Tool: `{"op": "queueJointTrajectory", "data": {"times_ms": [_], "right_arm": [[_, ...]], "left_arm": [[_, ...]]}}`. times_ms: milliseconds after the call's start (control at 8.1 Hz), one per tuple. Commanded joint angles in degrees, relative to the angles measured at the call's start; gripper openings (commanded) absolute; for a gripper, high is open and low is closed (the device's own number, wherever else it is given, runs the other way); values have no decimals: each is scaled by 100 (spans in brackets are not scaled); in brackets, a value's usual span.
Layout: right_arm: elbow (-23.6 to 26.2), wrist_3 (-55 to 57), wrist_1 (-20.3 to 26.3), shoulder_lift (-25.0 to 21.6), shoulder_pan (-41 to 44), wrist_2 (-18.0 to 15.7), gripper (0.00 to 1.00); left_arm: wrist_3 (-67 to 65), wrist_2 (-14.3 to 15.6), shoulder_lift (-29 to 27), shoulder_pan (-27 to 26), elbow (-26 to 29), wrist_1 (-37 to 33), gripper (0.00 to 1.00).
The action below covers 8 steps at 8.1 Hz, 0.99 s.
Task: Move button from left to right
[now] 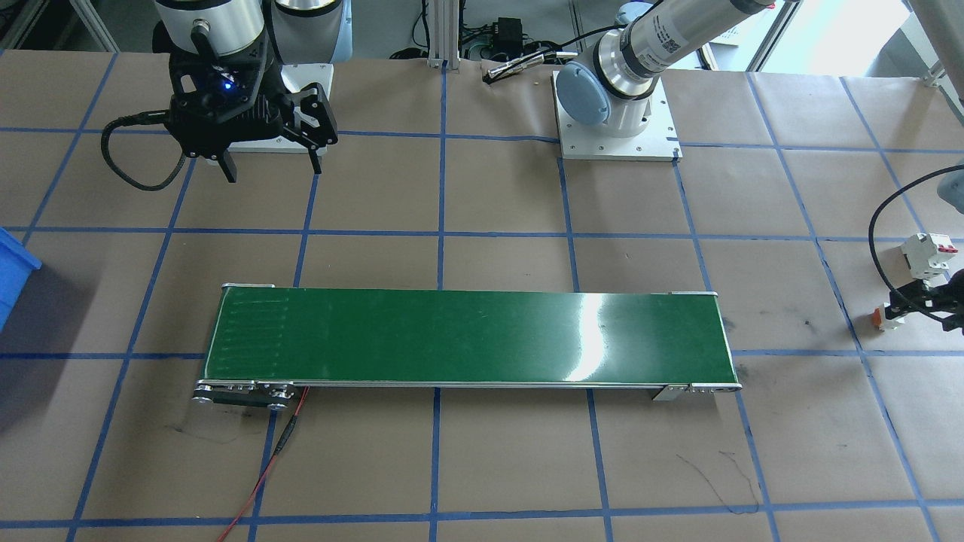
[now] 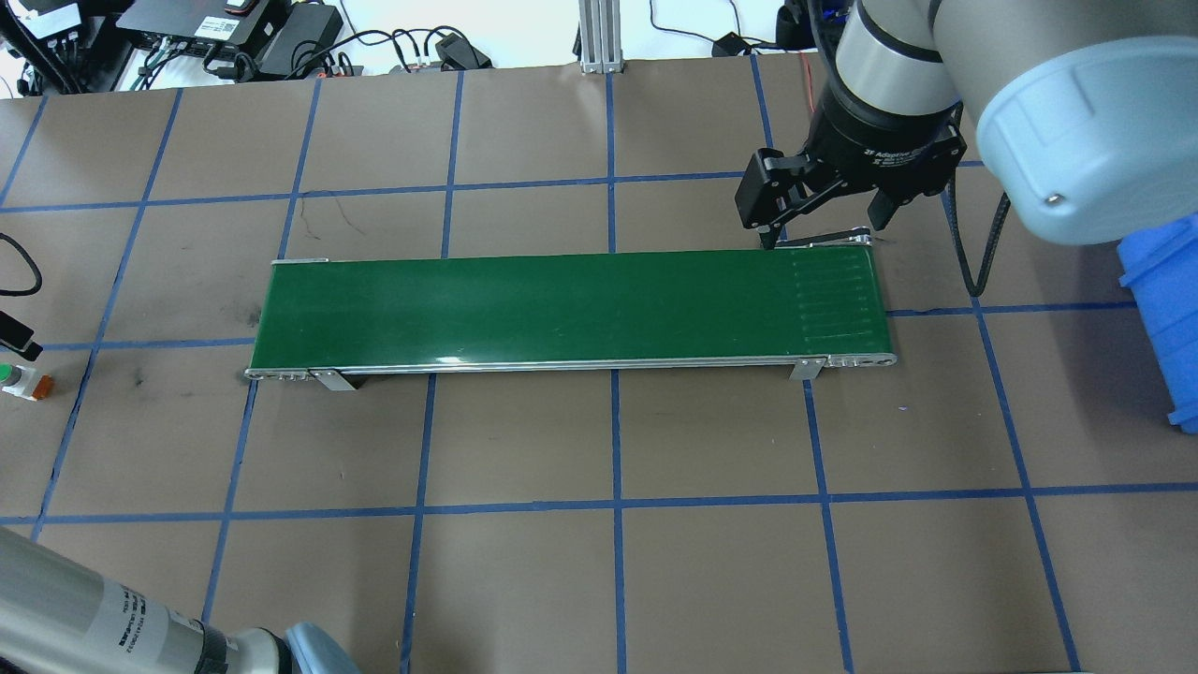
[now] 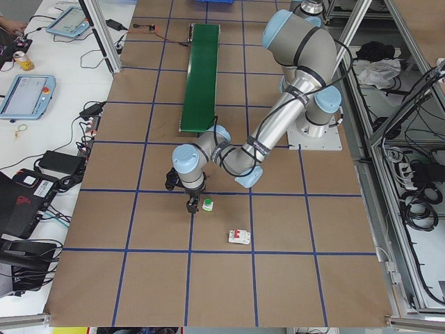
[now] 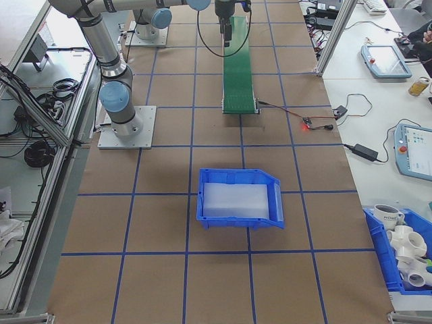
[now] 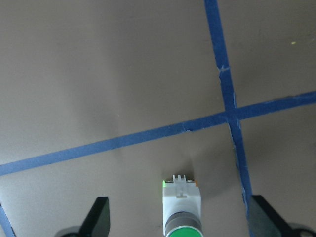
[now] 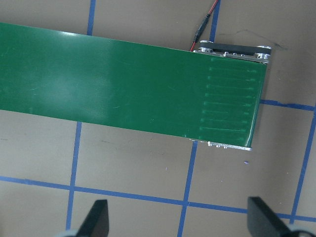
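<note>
The left end effector (image 5: 177,224) hangs spread wide over the paper-covered worktop (image 5: 98,74), the green-capped button (image 5: 181,210) lying on its side between the two fingertips (image 5: 96,219), touching neither. Just beyond it sits a white circuit breaker (image 1: 928,257). The right end effector (image 2: 819,225) hovers, also wide apart and holding nothing, beside the far end of the green conveyor belt (image 2: 562,304).
</note>
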Motion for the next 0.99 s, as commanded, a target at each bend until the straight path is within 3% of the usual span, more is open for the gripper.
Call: {"op": "queueJointTrajectory", "data": {"times_ms": [0, 370, 617, 864], "right_arm": [[0, 0, 0, 0, 0, 0, 100], [0, 0, 0, 0, 0, 0, 100], [0, 0, 0, 0, 0, 0, 100], [0, 0, 0, 0, 0, 0, 100]], "left_arm": [[186, -3, -72, 71, -42, 117, 100], [433, 23, -89, 71, -51, 117, 100], [574, 355, -177, 62, -51, 117, 100], [548, 375, -186, 89, -60, 108, 100]]}}
